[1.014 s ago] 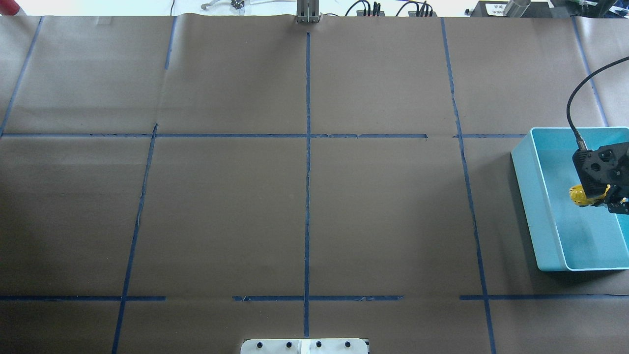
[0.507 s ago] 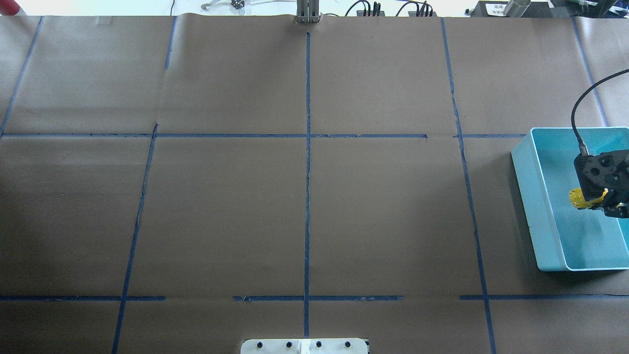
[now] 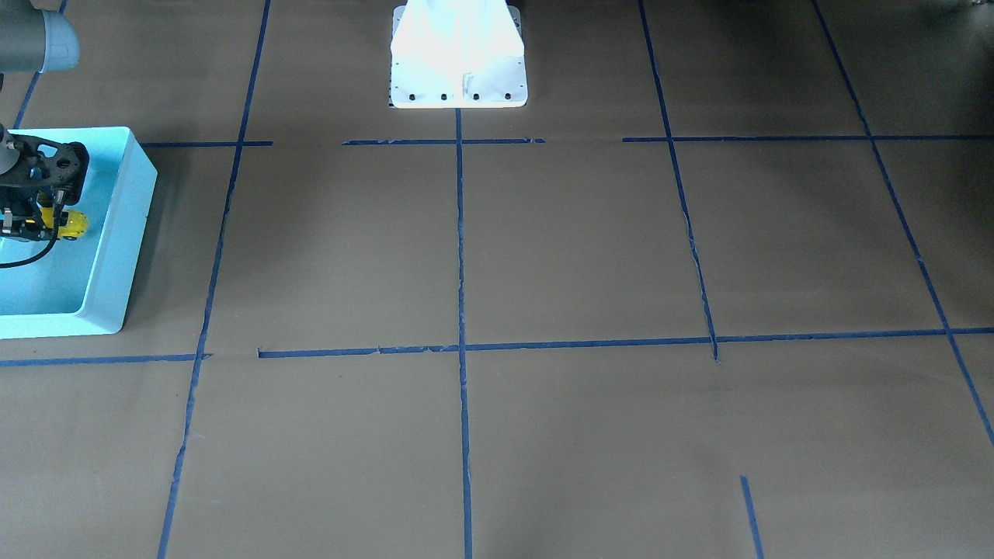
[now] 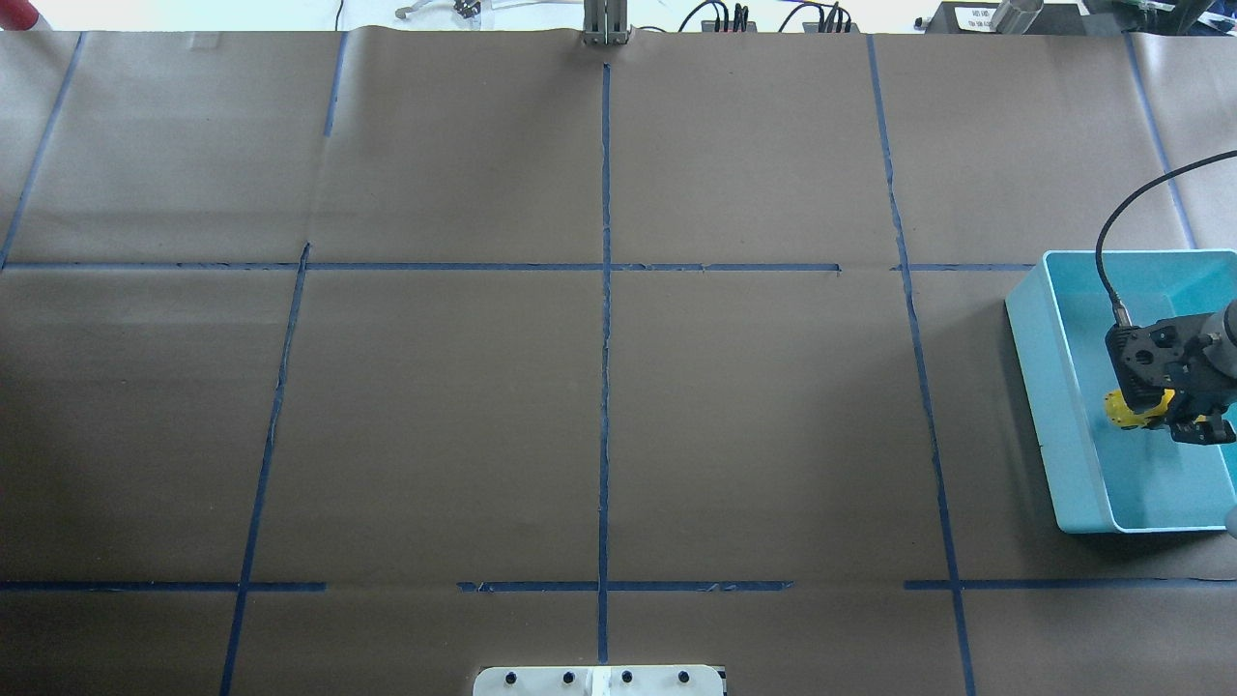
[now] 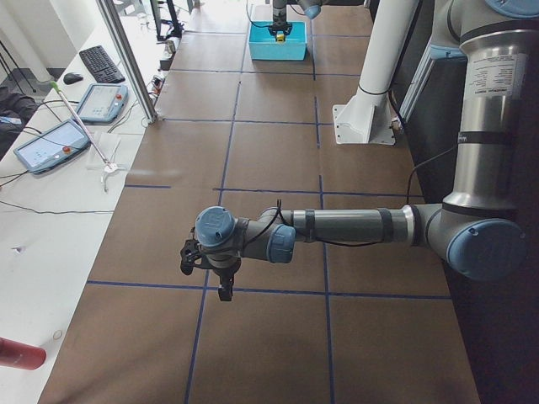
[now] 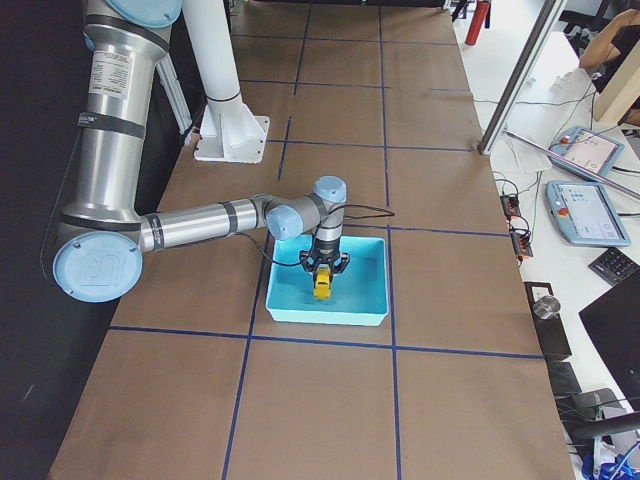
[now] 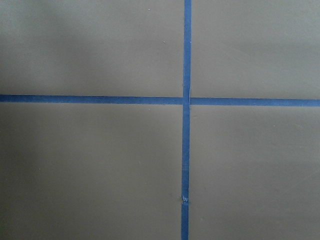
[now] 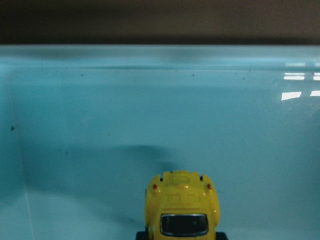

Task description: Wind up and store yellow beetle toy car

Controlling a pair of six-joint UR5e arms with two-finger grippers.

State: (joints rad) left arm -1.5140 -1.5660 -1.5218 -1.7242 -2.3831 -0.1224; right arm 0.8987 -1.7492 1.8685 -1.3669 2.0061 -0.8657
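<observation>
Yellow beetle toy car (image 4: 1121, 410) sits inside the light blue bin (image 4: 1039, 387), near its middle as the overhead view has it. Only the car's rounded end shows there; the rest is hidden under the right gripper (image 4: 1160, 412).

Right wrist view: car (image 8: 182, 212) at 6 o'clock of the frame, rear window and two small red lamps toward the camera, wheels and underside cut off by the bottom edge. Soft shadow on the bin floor at 11 o'clock from the car. Cannot tell whether the wheels touch the floor.

Right gripper is closed on the car, jaws narrow around its body; the fingertips themselves are mostly masked by the black gripper housing. Front view agrees: car (image 3: 70, 225) pokes out at 3 o'clock from the gripper (image 3: 40, 220), the bin wall (image 3: 132, 233) beyond it. Right side view: car (image 6: 322, 286) is held about level below the wrist, within the bin (image 6: 330, 318).

The bin is cut off by the frame edge at 3 o'clock in the overhead view.

Left gripper (image 5: 206, 268) appears only in the left side view, low over the table (image 4: 435, 406), well apart from the bin; cannot tell how its jaws stand. Its wrist camera shows only brown paper and a crossing of blue tape (image 7: 186, 100)
</observation>
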